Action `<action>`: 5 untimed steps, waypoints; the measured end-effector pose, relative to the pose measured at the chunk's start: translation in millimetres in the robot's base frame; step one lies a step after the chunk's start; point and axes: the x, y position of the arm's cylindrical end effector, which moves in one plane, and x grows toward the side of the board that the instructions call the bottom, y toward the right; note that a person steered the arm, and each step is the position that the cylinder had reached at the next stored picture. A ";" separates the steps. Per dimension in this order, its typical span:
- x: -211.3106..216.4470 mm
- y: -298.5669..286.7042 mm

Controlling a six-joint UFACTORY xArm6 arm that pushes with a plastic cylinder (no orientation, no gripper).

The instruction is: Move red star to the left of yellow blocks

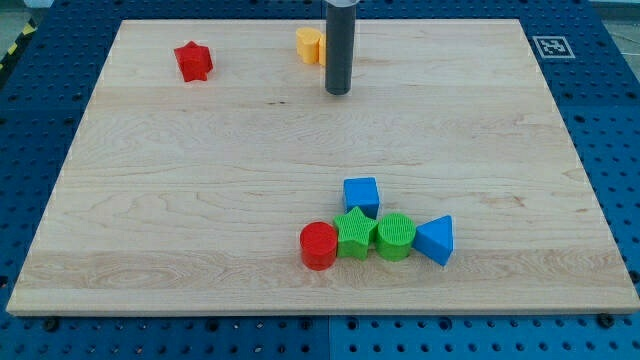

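Note:
The red star (193, 61) lies near the view's top left of the wooden board (200, 200). A yellow block (309, 45) sits near the view's top centre, partly hidden behind my rod; its shape is not clear. My tip (338, 92) rests on the board just right of and below the yellow block, well to the right of the red star.
A cluster lies at the view's lower middle: a red cylinder (319, 245), a green star (355, 232), a green cylinder (396, 236), a blue triangle (436, 240) and a blue cube (361, 195). A tag marker (551, 46) sits at the top right corner.

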 end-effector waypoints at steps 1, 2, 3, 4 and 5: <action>3.6 -1.0; 7.6 -1.3; 20.4 -1.3; 41.4 -1.3; 63.2 -10.5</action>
